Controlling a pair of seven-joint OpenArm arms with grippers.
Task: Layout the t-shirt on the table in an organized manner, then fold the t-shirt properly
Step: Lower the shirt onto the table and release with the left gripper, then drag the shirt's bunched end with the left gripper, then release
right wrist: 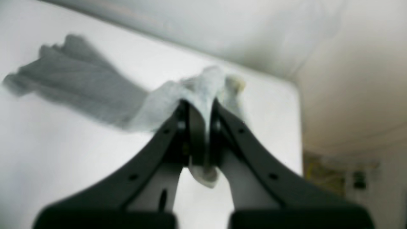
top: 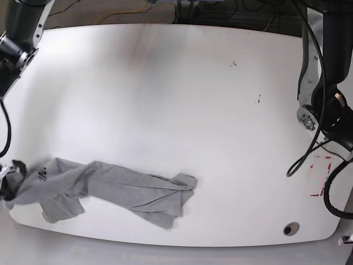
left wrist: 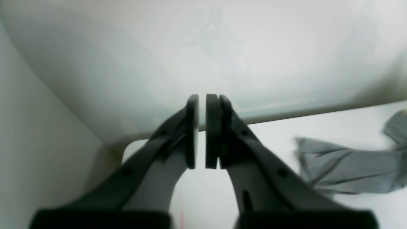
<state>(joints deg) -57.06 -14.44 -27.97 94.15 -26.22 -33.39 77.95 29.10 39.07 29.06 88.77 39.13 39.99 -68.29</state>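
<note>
The right end effector [right wrist: 199, 127] is clamped on a bunched edge of the t-shirt [top: 127, 190]; the left end effector [left wrist: 202, 130] is nearly closed, empty, above the table [top: 182, 110].

Cables [top: 231, 10] lie on dark floor [top: 110, 11].

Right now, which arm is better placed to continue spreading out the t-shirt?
The right arm. Its gripper is already shut on one end of the t-shirt at the table edge. The left gripper is shut, empty, and away from the cloth.
</note>
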